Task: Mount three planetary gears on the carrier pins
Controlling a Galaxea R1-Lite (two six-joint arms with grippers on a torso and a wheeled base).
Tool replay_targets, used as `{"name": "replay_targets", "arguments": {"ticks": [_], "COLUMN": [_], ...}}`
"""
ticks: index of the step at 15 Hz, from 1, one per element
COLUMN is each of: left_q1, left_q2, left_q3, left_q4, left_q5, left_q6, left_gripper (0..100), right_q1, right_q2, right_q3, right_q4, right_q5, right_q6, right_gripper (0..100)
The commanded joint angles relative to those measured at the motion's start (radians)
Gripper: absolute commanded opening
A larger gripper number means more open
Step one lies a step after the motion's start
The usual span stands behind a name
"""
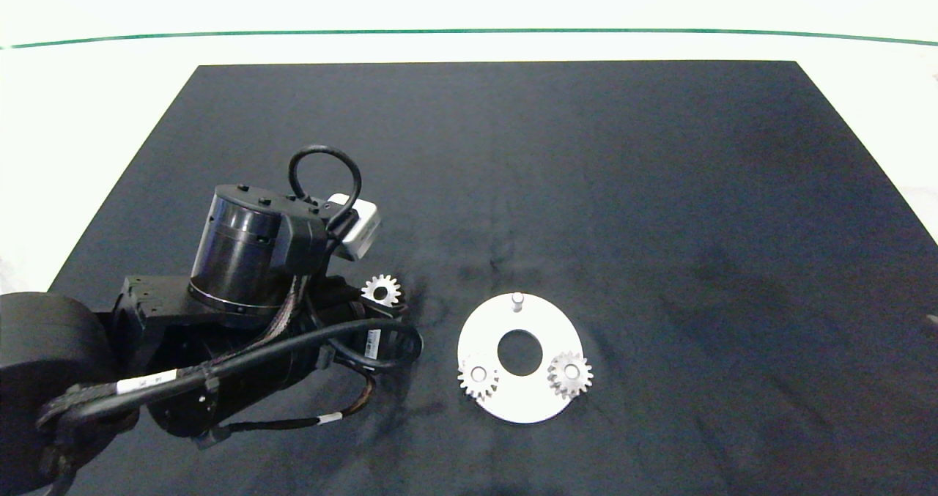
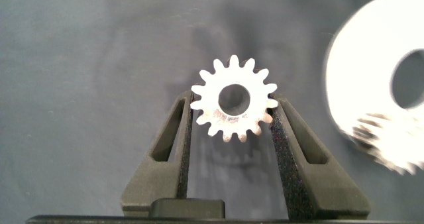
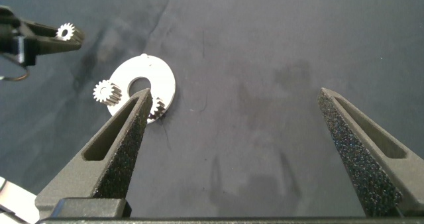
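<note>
1. Head view: the left hand (image 1: 392,302) reaches in from the left edge and grips the third gear (image 1: 382,289) at its tip, left of the white carrier disc (image 1: 522,401) and apart from it.
2. Two gears are already on the disc: one on the near-left pin (image 1: 478,375), one on the near-right pin (image 1: 569,374), both overhanging the rim. The far pin (image 1: 517,300) stands bare.
3. The black mat (image 1: 586,174) is free on the far side and to the right of the disc; its far and side edges meet the white desk (image 1: 469,45), which carries a green line.
4. The left arm's body and cables hide the hand's fingers here; the right arm is out of this view.
5. Left wrist view: the left hand's fingers (image 2: 182,134) are clenched on the gear (image 2: 233,99), one against each side of its teeth, bore visible. The disc (image 2: 361,71) is blurred and cut off at the picture's edge.
6. Right wrist view: the right hand (image 3: 242,114) is held above the mat, released, fingers (image 3: 126,141) wide apart, away from the disc (image 3: 162,78). One finger covers part of the disc's rim and a gear on it. The left hand (image 3: 40,35) with its gear (image 3: 65,31) shows small beyond.
</note>
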Motion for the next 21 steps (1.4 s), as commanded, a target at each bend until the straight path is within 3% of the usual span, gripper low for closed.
{"name": "replay_targets", "arguments": {"ticks": [1,4,7,21], "left_q1": [-0.082,-0.141,-0.185,-0.263], "left_q2": [-0.046,-0.035,0.011,0.296], "left_q3": [-0.007,-0.039,-0.081,-0.331], "left_q4": [0.014,0.031,0.029,0.031], "left_q5": [0.007,0.021,0.023,0.043], "left_q6": [0.003,0.073,0.116,0.165], "left_gripper": [16,16,16,16], "right_q1": [-0.001,-0.001,-0.002,-0.014], "right_q2": [-0.001,-0.007,-0.029,-0.104], "right_q3": [0.002,-0.001,-0.001,0.011], "right_q4": [0.001,0.001,0.008,0.056], "right_q5": [-0.004,-0.004,-0.004,-0.002], "right_q6": [0.001,-0.001,-0.003,0.001], "right_gripper": [100,100,100,100]}}
